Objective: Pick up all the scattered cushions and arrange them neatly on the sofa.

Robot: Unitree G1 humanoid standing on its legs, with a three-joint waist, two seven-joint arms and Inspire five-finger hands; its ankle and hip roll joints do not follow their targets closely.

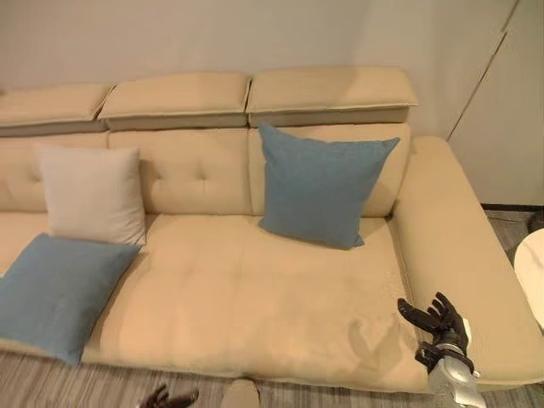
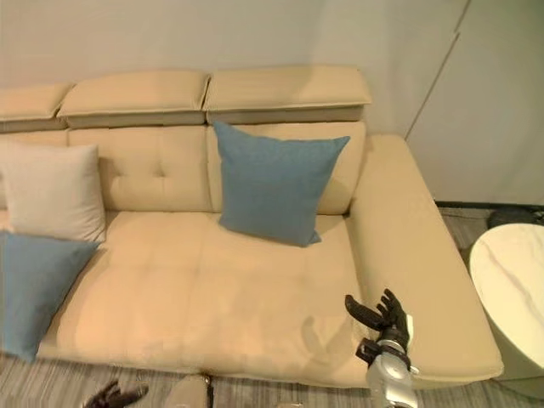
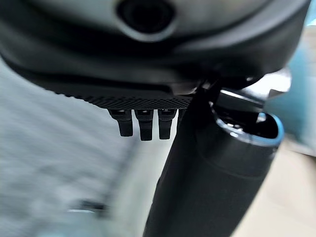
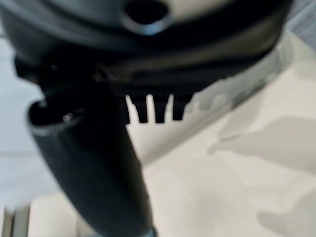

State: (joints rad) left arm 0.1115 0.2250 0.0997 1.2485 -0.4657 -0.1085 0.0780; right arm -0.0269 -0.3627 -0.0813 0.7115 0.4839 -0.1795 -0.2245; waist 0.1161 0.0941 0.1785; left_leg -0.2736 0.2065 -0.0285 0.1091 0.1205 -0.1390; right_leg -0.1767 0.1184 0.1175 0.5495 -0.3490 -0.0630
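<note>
Beige sofa [image 1: 255, 297] carries 3 cushions: the white cushion [image 1: 92, 194] and the upright blue cushion [image 1: 321, 184] lean on the backrest, while the flat blue cushion [image 1: 53, 291] overhangs the seat's left front edge. That puts it nearer the left hand [image 1: 168, 397], fingers loose, than the right hand [image 1: 438, 321], fingers spread and empty.

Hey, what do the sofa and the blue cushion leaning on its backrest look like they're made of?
The sofa looks like smooth cream leather or faux leather: a soft sheen, button tufting and stitched seams; which one is unclear. The blue cushion looks like matte woven fabric, with a faint even texture and no shine.
</note>
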